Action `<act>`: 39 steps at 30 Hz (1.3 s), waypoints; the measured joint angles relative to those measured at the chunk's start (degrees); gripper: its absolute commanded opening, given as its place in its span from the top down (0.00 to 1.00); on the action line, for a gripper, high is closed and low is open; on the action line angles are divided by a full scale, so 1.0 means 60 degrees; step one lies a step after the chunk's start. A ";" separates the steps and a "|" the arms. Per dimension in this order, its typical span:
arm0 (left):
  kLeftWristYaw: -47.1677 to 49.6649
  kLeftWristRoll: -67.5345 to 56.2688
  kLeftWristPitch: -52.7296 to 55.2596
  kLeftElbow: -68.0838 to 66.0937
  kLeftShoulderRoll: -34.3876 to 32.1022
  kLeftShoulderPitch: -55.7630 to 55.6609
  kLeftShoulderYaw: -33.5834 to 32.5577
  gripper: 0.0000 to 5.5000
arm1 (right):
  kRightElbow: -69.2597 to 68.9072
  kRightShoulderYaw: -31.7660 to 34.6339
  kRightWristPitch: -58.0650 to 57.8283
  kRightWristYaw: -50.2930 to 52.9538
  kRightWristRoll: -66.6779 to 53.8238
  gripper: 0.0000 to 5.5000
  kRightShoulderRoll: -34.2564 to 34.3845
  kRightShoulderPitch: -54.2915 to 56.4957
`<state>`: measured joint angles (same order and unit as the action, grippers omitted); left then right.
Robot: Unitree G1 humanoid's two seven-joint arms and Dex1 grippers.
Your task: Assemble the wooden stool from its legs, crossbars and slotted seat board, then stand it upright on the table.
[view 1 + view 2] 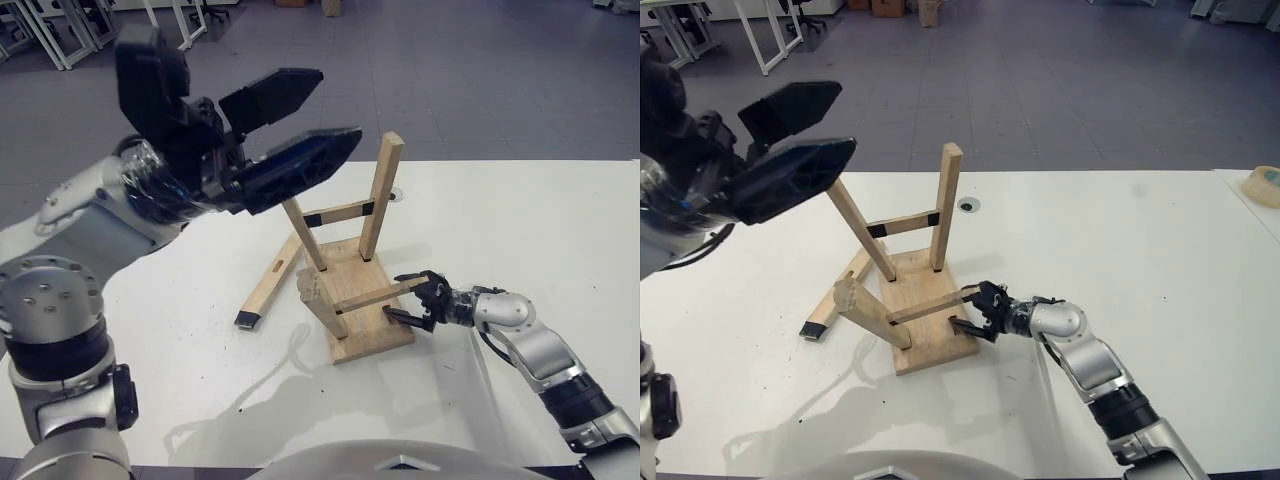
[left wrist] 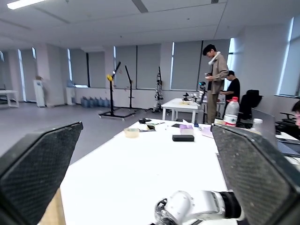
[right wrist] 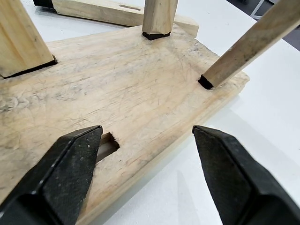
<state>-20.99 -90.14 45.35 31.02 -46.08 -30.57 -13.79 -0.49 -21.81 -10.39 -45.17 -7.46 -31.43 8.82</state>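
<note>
The slotted seat board [image 1: 368, 335] lies flat on the white table [image 1: 500, 220] with its underside up. Two legs [image 1: 381, 195] joined by a crossbar [image 1: 340, 213] stand in it at the back. A shorter leg [image 1: 320, 300] leans at the front, with a thin crossbar [image 1: 375, 295] running from it towards my right gripper [image 1: 412, 300]. That gripper is open at the board's right edge, its fingers [image 3: 70, 173] either side of an empty slot [image 3: 108, 144]. A loose leg [image 1: 270, 283] lies left of the board. My left gripper [image 1: 335, 105] is open, raised above and left of the stool.
A tape roll [image 1: 1265, 185] sits at the table's far right edge and a small round hole [image 1: 967, 205] lies behind the stool. The left wrist view looks across the table [image 2: 140, 159] to other desks with bottles and small items.
</note>
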 measured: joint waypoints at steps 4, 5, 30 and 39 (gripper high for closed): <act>0.0274 -0.1531 0.0671 0.0691 -0.1135 0.0096 -0.0001 0.08 | 0.0121 -0.0001 -0.0001 0.0043 0.0001 0.36 0.0110 0.0069; 0.0283 -0.1853 0.0771 0.0872 -0.1349 0.0298 0.0006 0.08 | 0.0123 0.0000 -0.0001 0.0061 0.0001 0.36 0.0112 0.0070; -0.0671 0.1243 -0.1444 0.0631 0.0473 0.2858 0.2659 0.08 | 0.0126 -0.0008 -0.0020 0.0078 0.0006 0.36 0.0075 0.0108; 0.0088 0.1065 -0.1590 0.0118 0.0863 0.1390 0.1445 0.08 | 0.0140 -0.0019 -0.0022 0.0076 0.0006 0.36 0.0058 0.0126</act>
<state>-20.47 -83.75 35.81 31.73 -40.90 -22.23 -5.11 0.35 -21.92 -10.52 -44.71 -7.42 -31.08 9.58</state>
